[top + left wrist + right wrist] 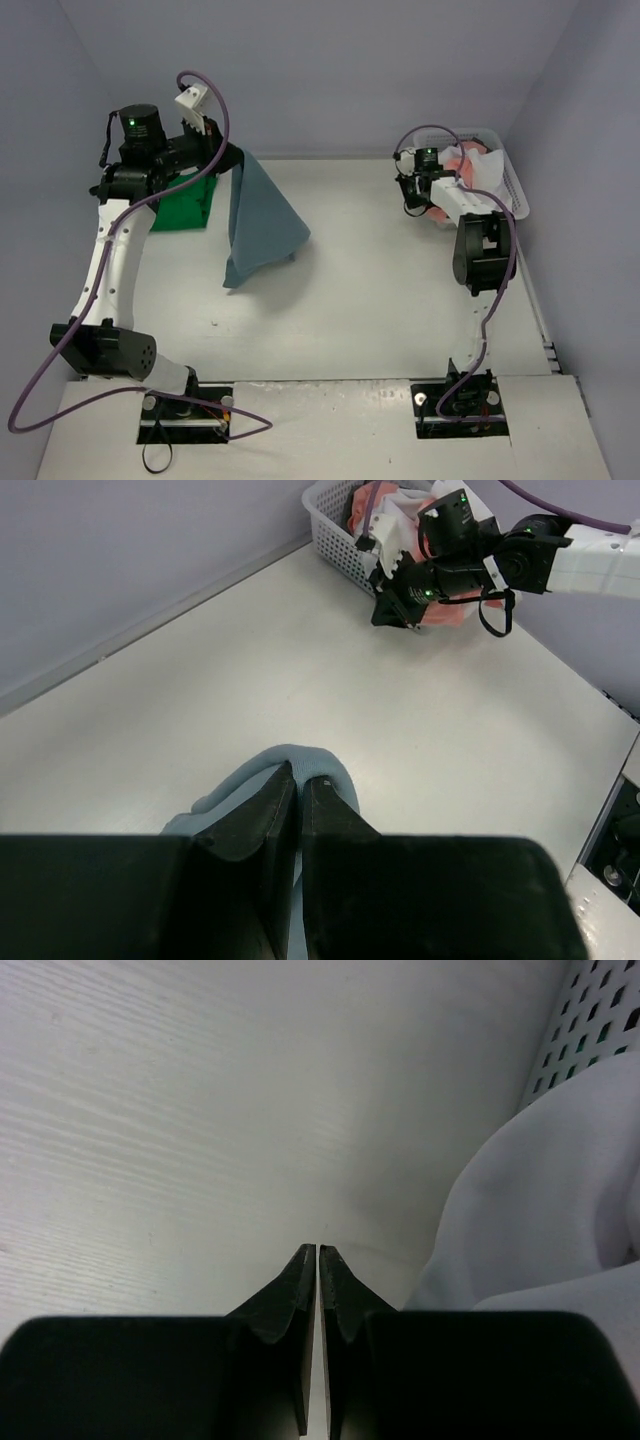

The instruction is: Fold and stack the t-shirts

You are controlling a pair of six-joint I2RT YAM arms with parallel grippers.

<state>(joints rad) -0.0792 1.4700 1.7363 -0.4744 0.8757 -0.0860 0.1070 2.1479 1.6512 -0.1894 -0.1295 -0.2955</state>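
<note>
A light blue t-shirt [262,225] hangs from my left gripper [230,153], raised above the table's back left, with its lower hem touching the surface. In the left wrist view the left gripper [300,777] is shut on a fold of this blue cloth [300,754]. To its left, a bright green t-shirt [185,205] lies folded on the table. My right gripper [412,205] points down at the table next to the basket. Its jaws [318,1250] are shut with nothing between them. A white t-shirt [540,1220] spills beside it, and a salmon pink t-shirt [455,160] lies in the basket.
The white mesh basket [512,185] stands at the back right corner against the wall, its wall [590,1020] close to my right gripper. Grey walls enclose the table on the left, back and right.
</note>
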